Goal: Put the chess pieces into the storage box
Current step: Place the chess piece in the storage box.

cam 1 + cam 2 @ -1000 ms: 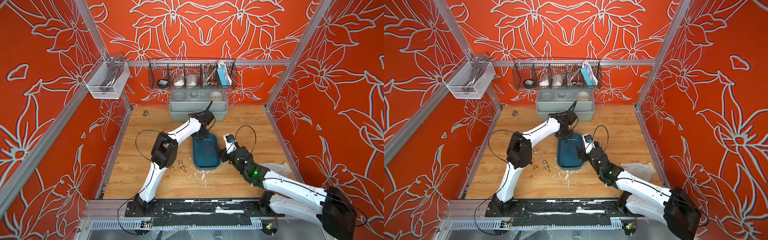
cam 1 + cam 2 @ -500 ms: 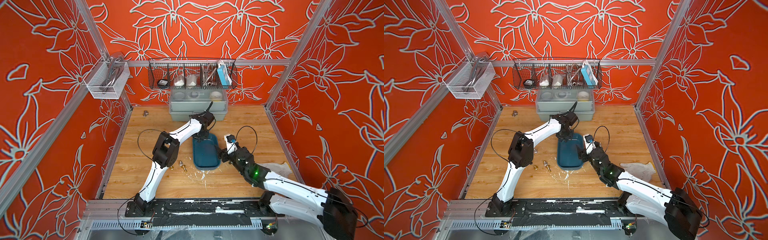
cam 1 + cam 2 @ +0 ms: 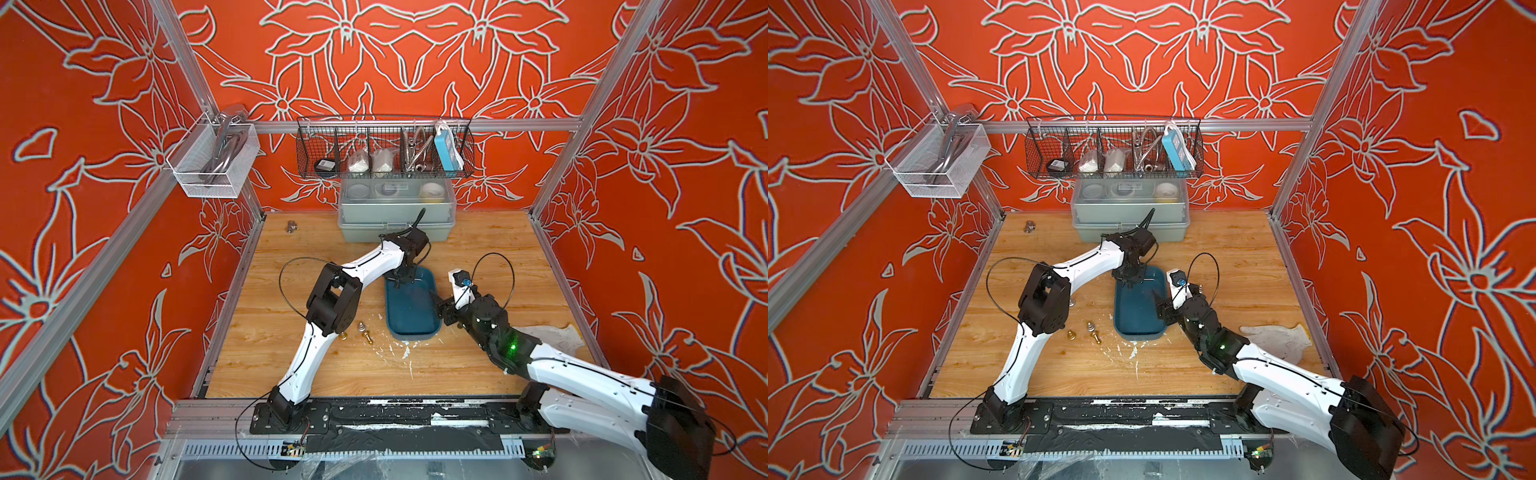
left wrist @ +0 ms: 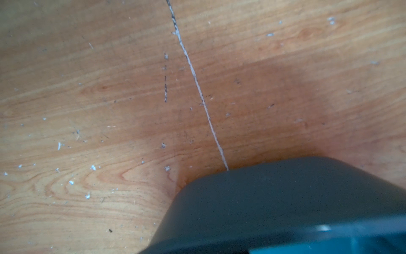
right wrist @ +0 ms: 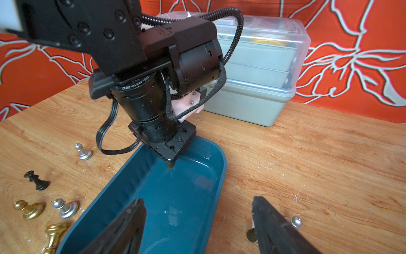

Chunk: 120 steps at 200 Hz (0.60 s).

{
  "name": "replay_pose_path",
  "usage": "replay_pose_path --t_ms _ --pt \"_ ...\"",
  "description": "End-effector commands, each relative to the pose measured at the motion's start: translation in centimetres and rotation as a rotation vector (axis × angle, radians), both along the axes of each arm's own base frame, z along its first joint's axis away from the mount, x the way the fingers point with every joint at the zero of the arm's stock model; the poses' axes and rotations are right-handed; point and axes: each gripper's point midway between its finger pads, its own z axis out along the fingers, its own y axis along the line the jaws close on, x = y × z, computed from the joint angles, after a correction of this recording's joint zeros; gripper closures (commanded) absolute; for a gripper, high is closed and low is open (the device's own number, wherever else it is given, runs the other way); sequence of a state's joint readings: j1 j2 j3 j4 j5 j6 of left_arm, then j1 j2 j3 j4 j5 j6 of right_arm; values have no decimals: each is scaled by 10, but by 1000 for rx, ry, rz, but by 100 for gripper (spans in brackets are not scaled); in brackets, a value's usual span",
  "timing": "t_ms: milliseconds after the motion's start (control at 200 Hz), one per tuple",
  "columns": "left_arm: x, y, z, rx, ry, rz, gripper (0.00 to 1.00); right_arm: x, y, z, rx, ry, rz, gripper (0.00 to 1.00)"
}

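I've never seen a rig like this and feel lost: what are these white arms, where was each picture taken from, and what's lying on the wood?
They are two robot arms at a wooden table. Two pictures look down from overhead, side by side; the other two come from a camera on each arm's wrist. The left end effector is shut on a small brownish chess piece above the teal storage box. The right end effector is open, straddling the box's side wall. Loose chess pieces sit on the wood beside the box, among them a silver pawn, a black piece and a gold pawn. Behind stands a grey box with a clear lid.
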<state>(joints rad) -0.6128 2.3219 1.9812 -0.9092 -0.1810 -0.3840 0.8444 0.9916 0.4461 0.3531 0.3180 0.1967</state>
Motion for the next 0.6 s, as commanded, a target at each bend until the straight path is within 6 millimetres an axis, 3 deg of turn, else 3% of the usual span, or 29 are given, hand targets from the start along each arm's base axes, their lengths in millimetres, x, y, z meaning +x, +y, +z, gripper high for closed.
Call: replay_pose_path --t_ms 0,265,596 --pt "-4 3 -8 16 15 6 81 1 -4 5 23 -19 -16 19" --pt "-3 4 6 7 -13 11 62 -1 0 5 27 -16 6 19" --pt "1 -2 44 -44 -71 -1 54 0 1 4 24 -10 7 19"
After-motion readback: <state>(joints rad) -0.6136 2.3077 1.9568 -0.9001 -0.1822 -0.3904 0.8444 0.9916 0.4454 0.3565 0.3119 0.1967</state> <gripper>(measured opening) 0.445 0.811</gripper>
